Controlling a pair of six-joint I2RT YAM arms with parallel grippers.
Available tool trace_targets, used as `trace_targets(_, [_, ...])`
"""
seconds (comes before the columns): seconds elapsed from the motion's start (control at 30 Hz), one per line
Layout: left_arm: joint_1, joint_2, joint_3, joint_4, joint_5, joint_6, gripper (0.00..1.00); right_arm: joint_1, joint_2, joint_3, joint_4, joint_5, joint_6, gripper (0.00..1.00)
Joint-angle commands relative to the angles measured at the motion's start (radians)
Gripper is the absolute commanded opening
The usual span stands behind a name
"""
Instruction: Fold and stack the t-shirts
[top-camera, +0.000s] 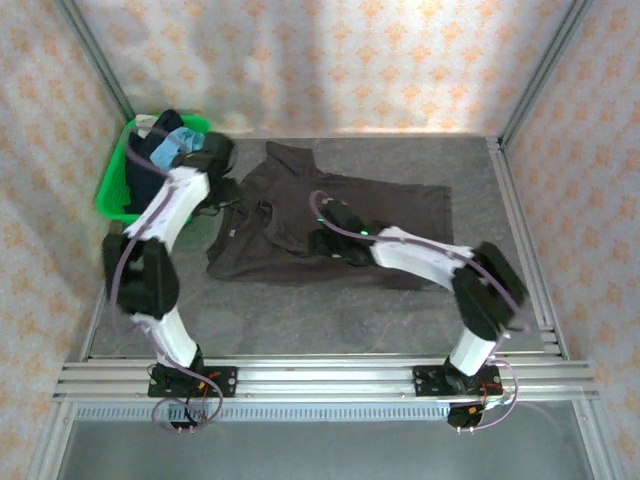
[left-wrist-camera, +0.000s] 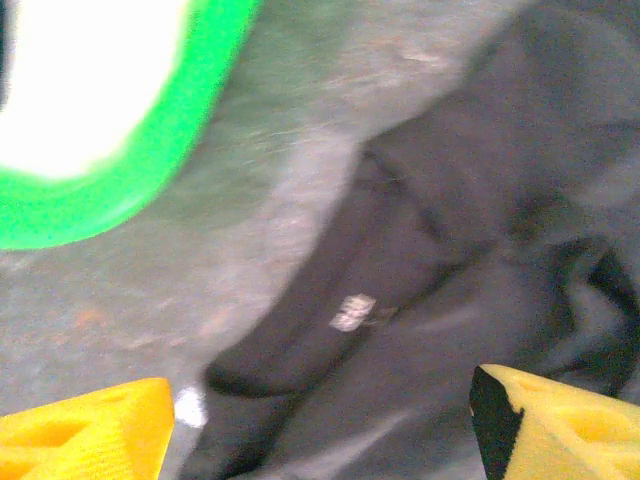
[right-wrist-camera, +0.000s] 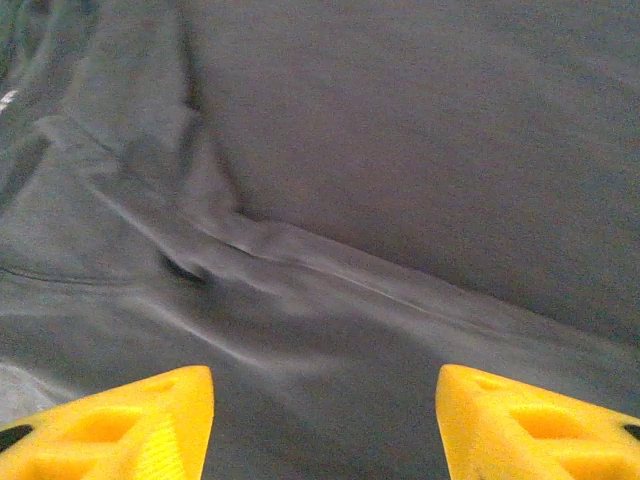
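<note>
- The dark brown-grey t-shirt (top-camera: 390, 205) is lying spread across the middle of the grey table (top-camera: 300, 320). Its left part is looking pretty rumpled.
- A navy shirt (top-camera: 150, 150) and a light blue shirt (top-camera: 185, 138) are sitting bunched in the green basket (top-camera: 112, 195) at the far left.
- It's soft, light, floppy cloth, so I'm guessing it's going to sag and drag anywhere it isn't pinched. A hem corner, shoulder seam or sleeve edge is looking like the sane spot to grab.
- The left arm is stretching far out. The left gripper (left-wrist-camera: 322, 400) is hanging over the big shirt's left edge, near the basket, with its fingers apart and nothing between them.
- The right arm is reaching in low over the shirt's middle. The right gripper (right-wrist-camera: 325, 385) is hovering just above a crease, fingers also apart, gripping nothing.
</note>
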Motion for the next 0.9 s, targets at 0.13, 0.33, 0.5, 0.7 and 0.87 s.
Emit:
trace_targets(0.13, [0.06,-0.066,-0.369,0.217,0.171,-0.034,0.72,0.091,0.342,0.408,-0.097,0.086,-0.087,0.62])
trace_targets(0.33, [0.08,-0.022,-0.423,0.257,0.183,-0.029,0.57,0.1,0.526,0.651,-0.215,0.206,-0.1,0.57])
trace_targets(0.5, [0.088,-0.021,-0.447,0.265,0.185,-0.019,0.35,0.1,0.626,0.805,-0.325,0.308,-0.112,0.28])
trace_targets(0.7, [0.096,-0.023,-0.477,0.278,0.183,-0.017,0.14,0.097,0.599,0.794,-0.324,0.342,-0.146,0.05])
trace_targets(0.87, [0.1,-0.013,-0.486,0.283,0.187,-0.014,0.03,0.058,0.532,0.73,-0.282,0.331,-0.155,0.0])
